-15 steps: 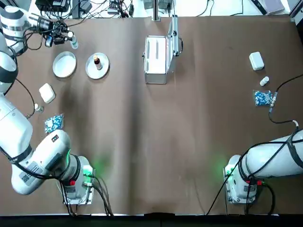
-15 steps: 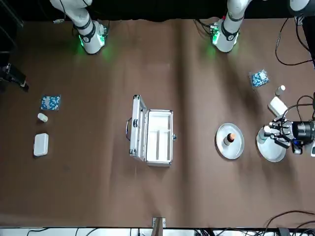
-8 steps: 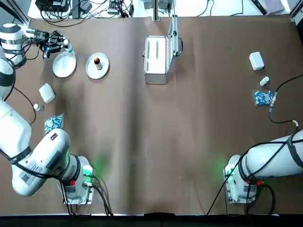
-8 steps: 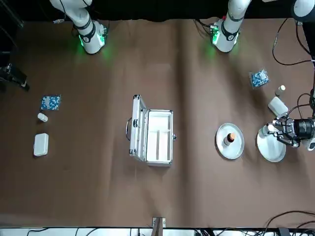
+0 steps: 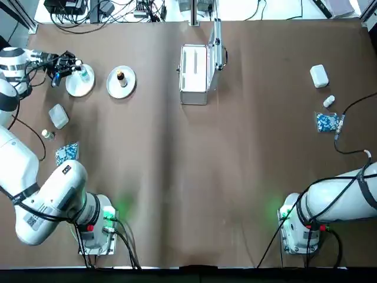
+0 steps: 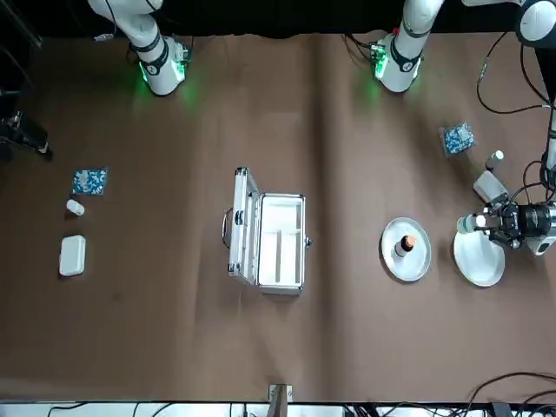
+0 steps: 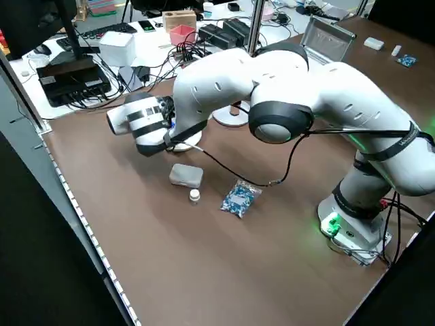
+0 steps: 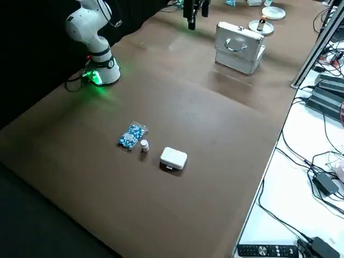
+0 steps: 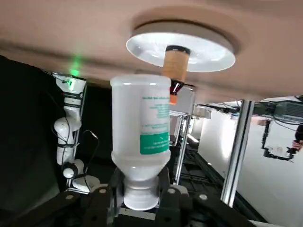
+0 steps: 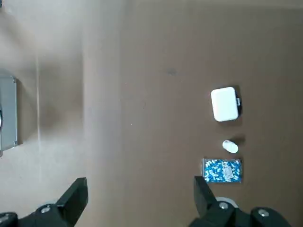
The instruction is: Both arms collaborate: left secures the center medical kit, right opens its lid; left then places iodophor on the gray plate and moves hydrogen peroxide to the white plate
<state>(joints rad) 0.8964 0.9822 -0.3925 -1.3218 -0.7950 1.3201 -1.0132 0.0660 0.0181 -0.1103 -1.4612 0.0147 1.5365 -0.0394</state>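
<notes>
Two plates sit near the table's far left corner: the gray plate [image 5: 121, 81] already carries the iodophor [image 5: 120, 76] upright, so that step looks done, and the white plate [image 5: 79, 80] lies just beside it, closer to the left edge. Left pincer [image 5: 69, 66] hangs over the white plate's edge, pinching the hydrogen peroxide [image 9: 140, 136] by its cap end; in the left wrist view the bottle's body sticks straight out from the fingers, with the gray plate and the brown bottle beyond. Holding it by the neck leaves the base free to go down on the plate, probably the reason for this grip. Judging by position, this is the last placement, bottle not yet released. Medical kit [image 5: 199, 73] stays at the middle of the far edge, lid raised, tray looking empty, nothing more needed there. Right pincer [image 10: 137, 201] is parked high over the right half of the table, fingers spread, holding nothing, out of the way. Spare white boxes, small vials and blue packets lie near both side edges, untouched.
</notes>
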